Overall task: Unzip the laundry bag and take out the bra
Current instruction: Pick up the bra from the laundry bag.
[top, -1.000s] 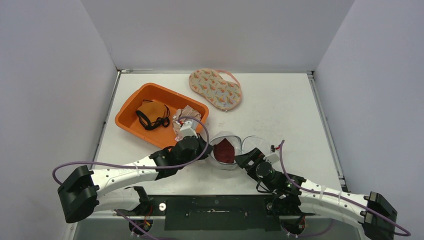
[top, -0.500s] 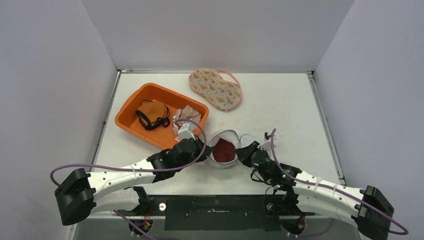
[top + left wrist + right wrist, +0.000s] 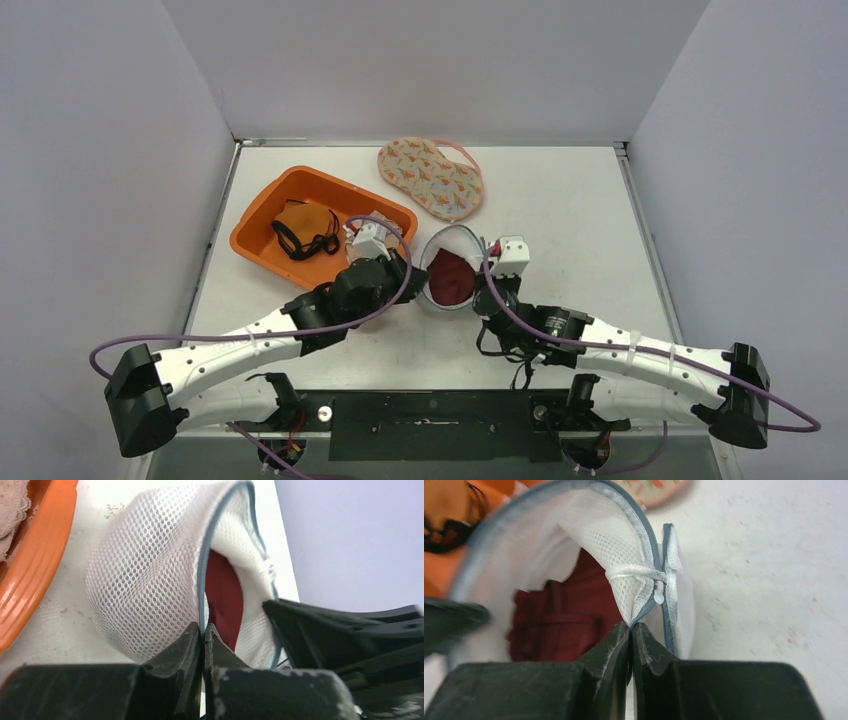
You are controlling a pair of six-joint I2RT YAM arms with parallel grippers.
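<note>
The white mesh laundry bag [image 3: 452, 240] lies at the table's middle, its grey zipper unzipped and its mouth gaping. A dark red bra [image 3: 450, 278] shows inside the laundry bag [image 3: 145, 575]; the bra [image 3: 559, 625] is also plain in the right wrist view. My left gripper [image 3: 203, 630] is shut on the bag's zipper edge at the left side of the mouth. My right gripper [image 3: 630, 626] is shut on the bag's [image 3: 624, 555] rim at the right side, just below a white cord loop [image 3: 644, 572] and the zipper pull. The bag is held between both grippers.
An orange tray [image 3: 258, 235] holding an orange and black garment [image 3: 305, 228] and a beige lace one sits left of the bag. A patterned bra-shaped bag [image 3: 432, 177] lies at the back. Grey walls close in the table on three sides.
My right gripper has shut on the bag's right rim and swung inward and up. Both arms have carried the bag toward the back, and its mouth now stands narrower and taller.
</note>
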